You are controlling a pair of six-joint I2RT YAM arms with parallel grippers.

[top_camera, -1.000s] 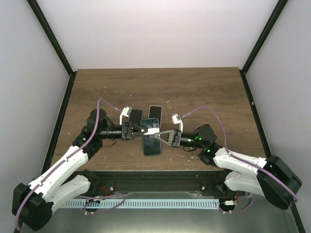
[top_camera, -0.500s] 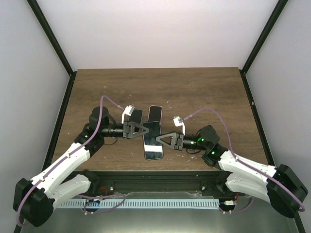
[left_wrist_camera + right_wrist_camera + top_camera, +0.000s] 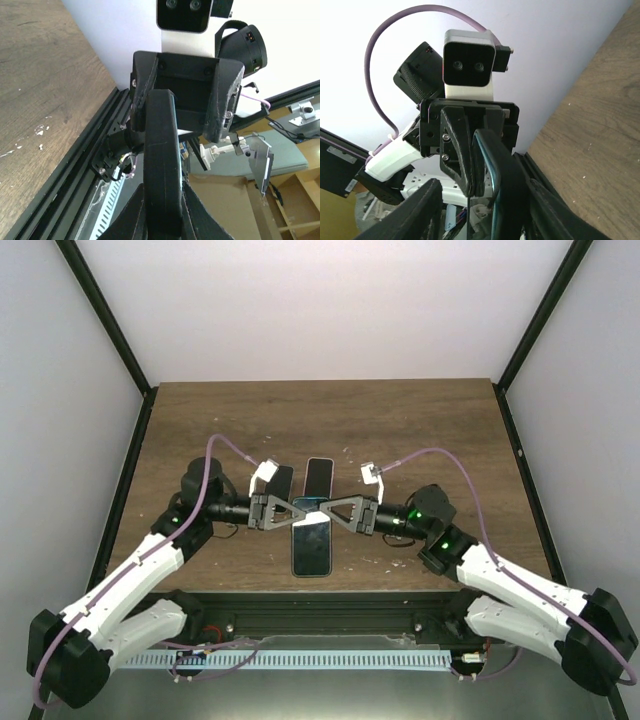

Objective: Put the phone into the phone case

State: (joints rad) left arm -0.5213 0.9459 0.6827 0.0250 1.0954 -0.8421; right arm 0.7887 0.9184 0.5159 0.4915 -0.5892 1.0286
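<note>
Brown wood-grain table [image 3: 420, 430], matte, with a few pale flecks. The phone [image 3: 311, 545], a glossy round-cornered rectangle, sits at lower centre of the top view. Both grippers meet at its far end. Edge-on in the wrist views, the phone case [image 3: 160, 165] is a thick matte black slab with rounded rims and a thin teal line along one face. The left gripper [image 3: 297, 510] is clamped on it. The right gripper [image 3: 326, 510] straddles it, jaws spread. A dark flat slab [image 3: 319, 475] lies just beyond them.
</note>
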